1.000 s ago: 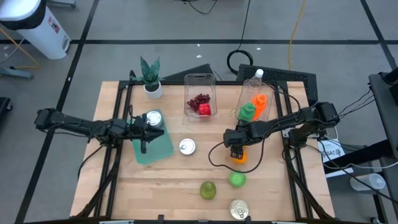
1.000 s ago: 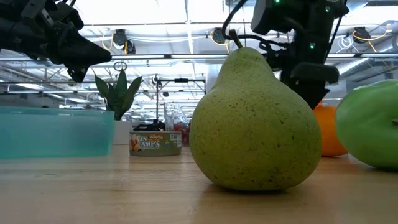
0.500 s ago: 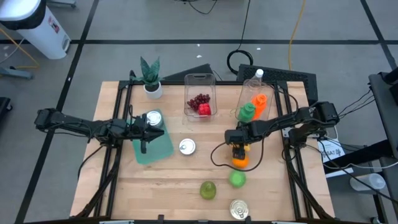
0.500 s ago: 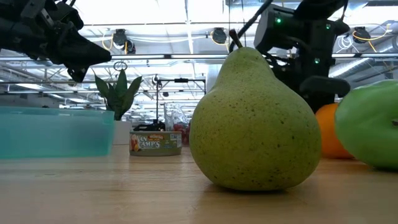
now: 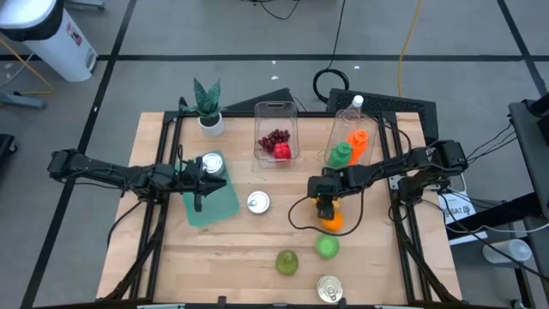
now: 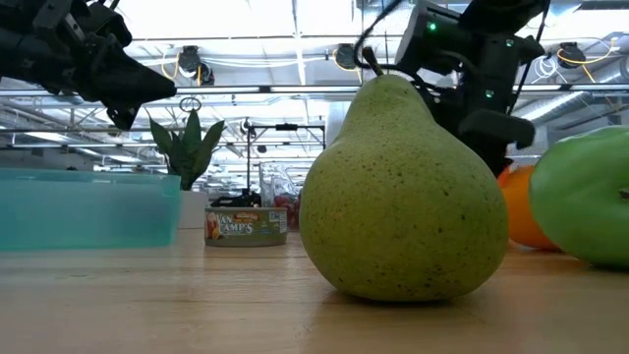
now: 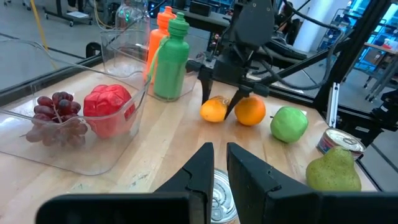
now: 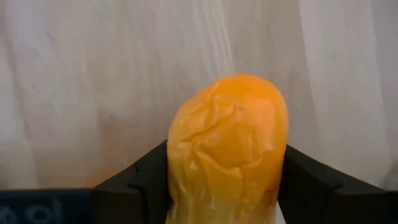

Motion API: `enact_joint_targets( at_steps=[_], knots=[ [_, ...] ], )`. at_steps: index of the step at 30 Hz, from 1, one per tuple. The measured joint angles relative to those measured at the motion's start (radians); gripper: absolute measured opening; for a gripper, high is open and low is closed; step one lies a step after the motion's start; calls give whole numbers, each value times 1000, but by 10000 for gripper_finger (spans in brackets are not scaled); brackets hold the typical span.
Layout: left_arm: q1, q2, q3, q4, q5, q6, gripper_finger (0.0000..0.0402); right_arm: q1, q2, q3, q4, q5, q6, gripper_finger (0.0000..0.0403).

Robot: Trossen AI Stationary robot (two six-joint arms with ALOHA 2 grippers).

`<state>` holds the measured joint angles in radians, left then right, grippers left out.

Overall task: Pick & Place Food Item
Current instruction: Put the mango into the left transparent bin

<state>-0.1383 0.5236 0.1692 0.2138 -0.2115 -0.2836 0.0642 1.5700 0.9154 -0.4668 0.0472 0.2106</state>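
Observation:
A small yellow-orange fruit (image 8: 227, 140) with wrinkled skin lies on the wooden table, between the fingers of my right gripper (image 7: 218, 114), which is shut on it and points steeply down. From above the gripper (image 5: 324, 206) hides this fruit. A round orange (image 7: 250, 111) sits right beside it, with a green apple (image 7: 289, 123) and a pear (image 7: 334, 169) nearer the front edge. My left gripper (image 7: 216, 167) is shut on nothing and hovers at the left, above a tin (image 5: 212, 163) in the teal container (image 5: 214, 202). My right gripper pinches the small fruit by its two opposite sides (image 8: 177, 163) between its two fingers (image 8: 144, 179). The fingers come from above, slanting down. The fruit's underside rests on the table (image 7: 213, 118).
A clear tray (image 5: 276, 136) with grapes and a red fruit stands at the back. Green and orange bottles (image 5: 349, 148) stand behind my right gripper. Tins lie at mid-table (image 5: 257, 202) and at the front edge (image 5: 329, 289). A potted plant (image 5: 207, 105) is at the back left.
My right gripper has sunk a little over the small fruit and has tipped to point more steeply down. The fruit stays on the table.

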Motion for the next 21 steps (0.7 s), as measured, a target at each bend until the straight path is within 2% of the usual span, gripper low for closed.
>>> enact_joint_targets(
  at_steps=[11, 15, 21],
  knots=[
    [-5, 0, 0, -3, 1, -5, 51, 2, -21, 88, 332, -112, -161, 226],
    [-25, 0, 0, -3, 1, -5, 51, -9, -94, 92, 455, -212, -186, 219],
    [-54, 0, 0, 2, -2, 12, 51, -25, -281, 87, 428, -229, -204, 223]
  ],
)
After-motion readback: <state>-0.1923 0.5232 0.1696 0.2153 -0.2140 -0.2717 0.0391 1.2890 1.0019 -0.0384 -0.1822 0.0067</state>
